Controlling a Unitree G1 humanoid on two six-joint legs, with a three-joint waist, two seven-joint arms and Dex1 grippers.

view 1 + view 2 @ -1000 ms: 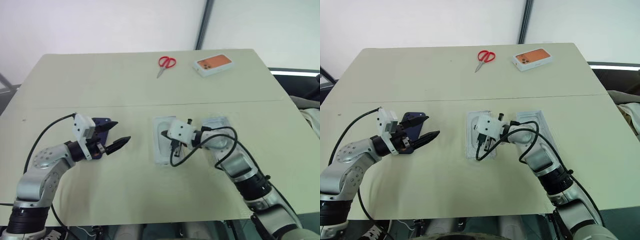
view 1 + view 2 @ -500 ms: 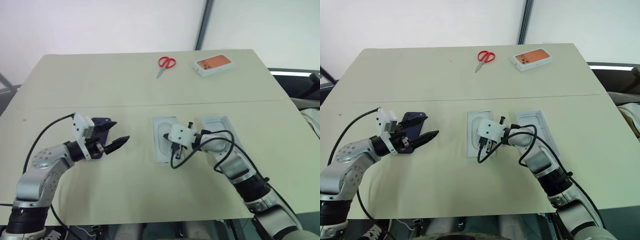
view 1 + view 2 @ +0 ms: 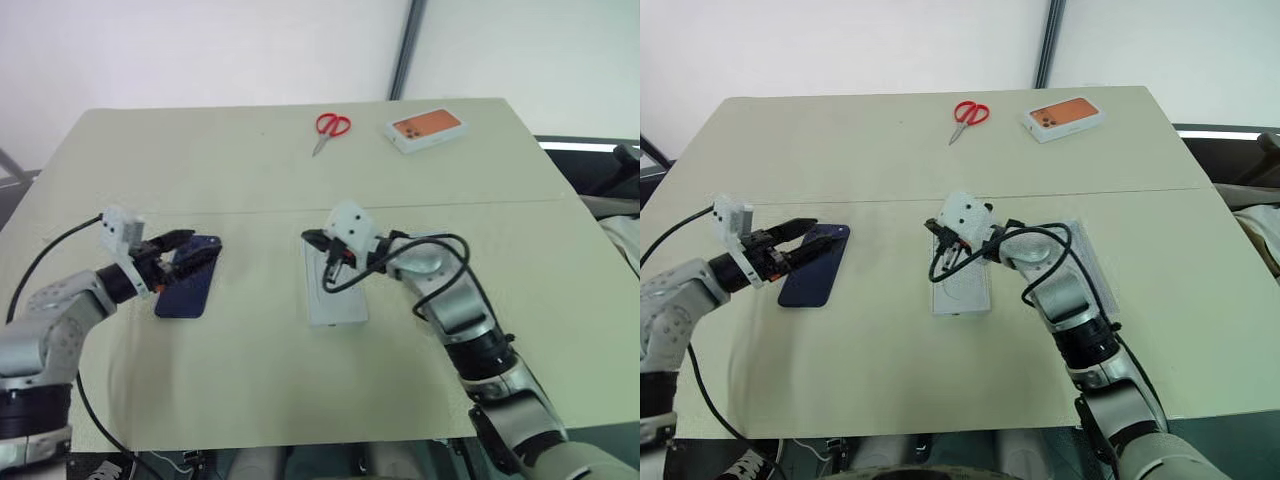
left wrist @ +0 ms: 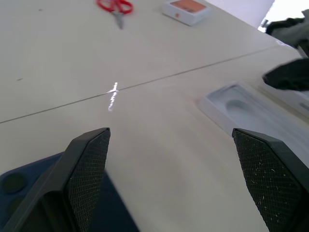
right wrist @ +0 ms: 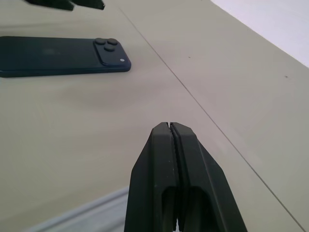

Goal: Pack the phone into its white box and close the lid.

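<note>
1. Far left: the left gripper has its fingers spread wide and nothing between them. It hovers over the phone, not gripping it.
2. The phone lies flat on the table, back up, with the camera cluster at its far end. So it's not picked up yet, and definitely not packed.
3. Middle: a flat white insert with an oblong recess lies on the table, well apart from the phone. The right gripper hangs over its far end with both fingers pressed together, holding nothing as far as I can see.
4. Just right of that, mostly hidden behind the right arm, there's another white piece. I'd guess that's the white box or the lid, but I honestly can't tell which.
5. Far side of the table: red scissors and the orange-phone box, not part of the job.
6. My read: basically nothing's done. Still to go: grab the phone, get it into the tray, put the lid on.
</note>
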